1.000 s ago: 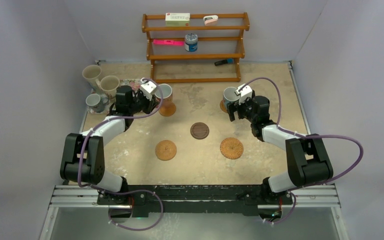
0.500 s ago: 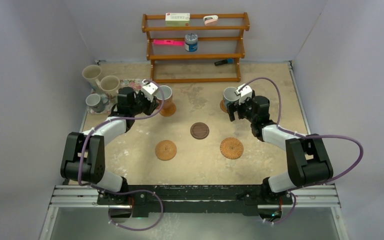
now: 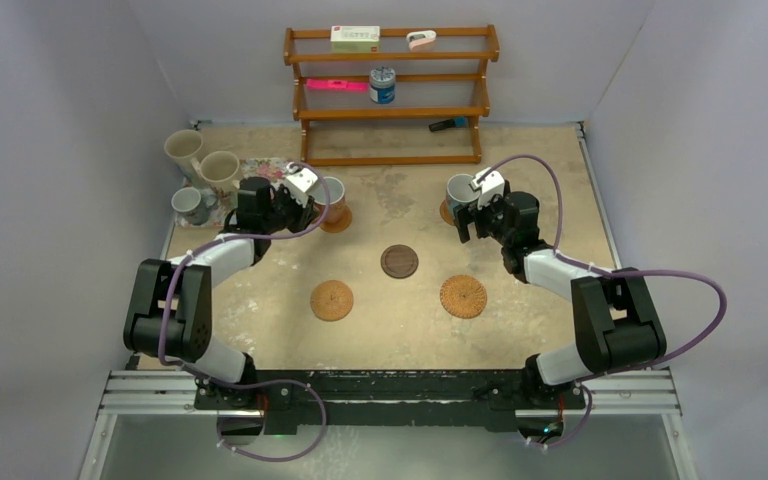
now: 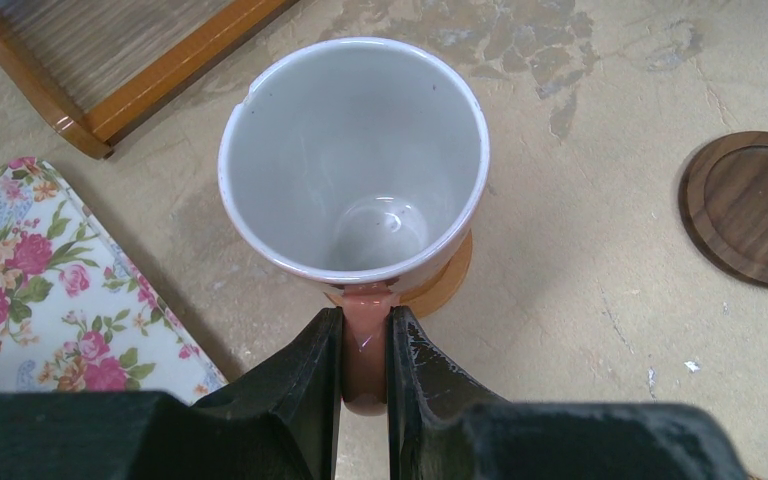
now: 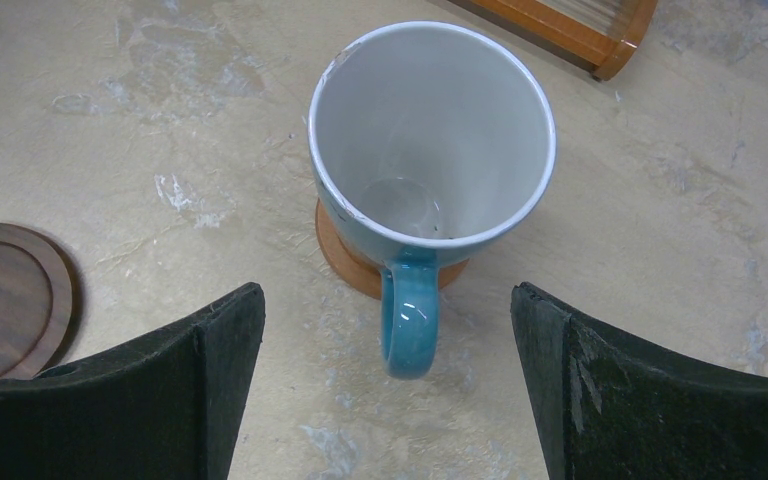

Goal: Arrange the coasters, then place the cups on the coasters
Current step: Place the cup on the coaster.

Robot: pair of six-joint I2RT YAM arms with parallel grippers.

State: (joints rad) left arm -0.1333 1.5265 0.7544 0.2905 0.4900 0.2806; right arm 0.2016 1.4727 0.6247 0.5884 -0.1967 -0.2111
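Note:
My left gripper (image 4: pixel 363 325) is shut on the handle (image 4: pixel 365 350) of the orange-brown cup (image 4: pixel 353 160), which stands over a tan coaster (image 4: pixel 440 285) at the back left (image 3: pixel 338 218). My right gripper (image 5: pixel 388 300) is open, its fingers apart on either side of the light blue cup's handle (image 5: pixel 409 320) without touching it. That light blue cup (image 5: pixel 430 140) stands on an orange coaster (image 5: pixel 350 260). A dark brown wood coaster (image 3: pixel 399 261) and two woven tan coasters (image 3: pixel 331 300) (image 3: pixel 463 296) lie bare mid-table. Two cream cups (image 3: pixel 182 149) (image 3: pixel 219 169) and a small grey-white cup (image 3: pixel 188 205) stand at the far left.
A floral tray (image 4: pixel 20 280) lies just left of the orange-brown cup. A wooden shelf rack (image 3: pixel 390 95) with a tin can (image 3: pixel 382 85) and small items stands at the back. Grey walls close in both sides.
My left gripper has lowered slightly with the orange-brown cup, bringing it down onto its coaster. The right arm has not moved.

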